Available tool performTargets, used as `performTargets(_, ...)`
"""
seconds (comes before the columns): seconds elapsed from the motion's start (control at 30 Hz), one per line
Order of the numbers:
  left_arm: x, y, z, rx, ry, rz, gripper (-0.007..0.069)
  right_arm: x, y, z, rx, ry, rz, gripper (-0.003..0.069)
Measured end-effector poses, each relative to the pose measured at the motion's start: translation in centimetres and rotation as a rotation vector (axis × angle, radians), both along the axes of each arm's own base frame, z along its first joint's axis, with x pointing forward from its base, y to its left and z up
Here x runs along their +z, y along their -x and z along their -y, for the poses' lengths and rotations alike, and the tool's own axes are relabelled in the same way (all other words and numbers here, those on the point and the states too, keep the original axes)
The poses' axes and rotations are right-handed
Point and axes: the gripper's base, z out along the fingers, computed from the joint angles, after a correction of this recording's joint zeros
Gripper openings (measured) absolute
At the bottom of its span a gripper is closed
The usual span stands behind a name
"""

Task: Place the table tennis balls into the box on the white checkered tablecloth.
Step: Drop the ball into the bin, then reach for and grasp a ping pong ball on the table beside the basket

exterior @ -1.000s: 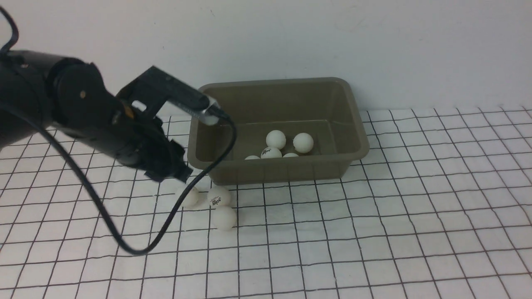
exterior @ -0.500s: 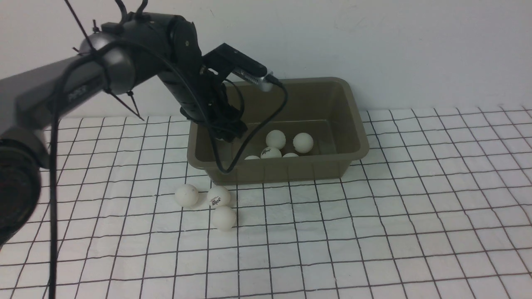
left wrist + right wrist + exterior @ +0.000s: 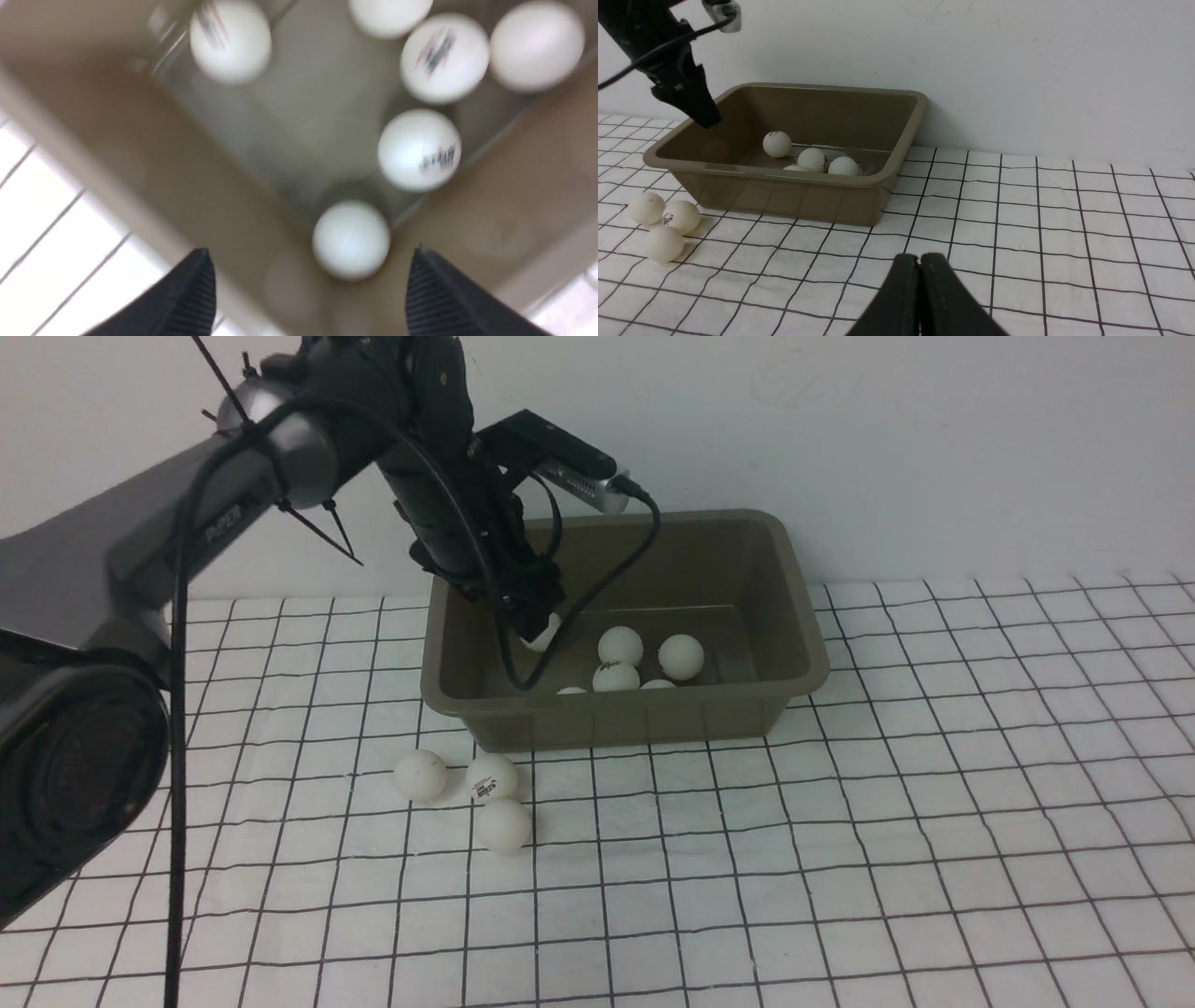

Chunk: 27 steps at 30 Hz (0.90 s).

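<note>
Three balls outside the box, another loose inside it under my open left fingers.

Nearest to me, my right gripper [image 3: 920,268] is closed on nothing, above the white checkered tablecloth [image 3: 840,859]. Further on, three table tennis balls [image 3: 491,776] lie close together just in front of the box [image 3: 644,719]. They look very light, hard and smooth, so I think a small push makes them roll; I would close gently across the middle of the nearest one, from above. Over the left part of the box my left gripper [image 3: 310,254] stands wide open, holding nothing, with a loose ball [image 3: 351,239] just under it and more balls on the floor beyond.
</note>
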Motion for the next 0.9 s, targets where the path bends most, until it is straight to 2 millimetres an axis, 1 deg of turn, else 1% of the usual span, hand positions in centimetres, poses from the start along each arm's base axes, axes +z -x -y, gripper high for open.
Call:
performTargets(0.1,2.8,0.7,-2.0,0.043,0.015,0.032,0.0463,0.0,0.0,0.0,0.000,0.000,0.000,-0.0017)
performTargets(0.13,4.3,1.1,-3.2,0.073,0.044,0.051,0.0459,0.0,0.0,0.0,0.000,0.000,0.000,-0.0017)
performTargets(0.17,5.1,1.5,-4.0,0.091,0.063,0.059,0.0458,0.0,0.0,0.0,0.000,0.000,0.000,-0.0017)
performTargets(0.23,6.1,2.5,-6.0,0.131,0.102,0.054,0.0458,0.0,0.0,0.0,0.000,0.000,0.000,-0.0017)
performTargets(0.3,6.2,3.5,-7.3,0.147,0.112,0.031,0.0458,0.0,0.0,0.0,0.000,0.000,0.000,-0.0017)
performTargets(0.33,5.8,3.9,-7.9,0.156,0.116,0.009,0.0458,0.0,0.0,0.0,0.000,0.000,0.000,-0.0017)
performTargets(0.37,5.8,4.3,-8.2,0.154,0.117,0.004,0.0458,0.0,0.0,0.0,0.000,0.000,0.000,-0.0017)
performTargets(0.43,4.7,5.3,-9.1,0.153,0.117,-0.047,0.0458,0.0,0.0,0.0,0.000,0.000,0.000,-0.0017)
performTargets(0.5,4.1,6.2,-9.7,0.145,0.117,-0.075,0.0458,0.0,0.0,0.0,0.000,0.000,0.000,-0.0017)
performTargets(0.53,3.0,6.9,-10.0,0.127,0.117,-0.119,0.0458,0.0,0.0,0.0,0.000,0.000,0.000,-0.0017)
performTargets(0.63,1.2,8.0,-10.2,0.097,0.119,-0.184,0.0458,0.0,0.0,0.0,0.000,0.000,0.000,-0.0017)
performTargets(0.67,-0.2,8.7,-10.2,0.055,0.118,-0.214,0.0458,0.0,0.0,0.0,0.000,0.000,0.000,-0.0017)
performTargets(0.7,-1.4,9.0,-10.1,0.032,0.122,-0.214,0.0458,0.0,0.0,0.0,0.000,0.000,0.000,-0.0017)
performTargets(0.77,-2.6,9.1,-10.0,0.001,0.132,-0.190,0.0458,0.0,0.0,0.0,0.000,0.000,0.000,-0.0017)
performTargets(0.83,-3.3,8.9,-9.9,-0.019,0.139,-0.169,0.0458,0.0,0.0,0.0,0.000,0.000,0.000,-0.0017)
performTargets(0.87,-3.8,8.5,-9.7,-0.030,0.154,-0.133,0.0458,0.0,0.0,0.0,0.000,0.000,0.000,-0.0017)
performTargets(0.9,-3.9,8.4,-9.7,-0.032,0.155,-0.131,0.0458,0.0,0.0,0.0,0.000,0.000,0.000,-0.0017)
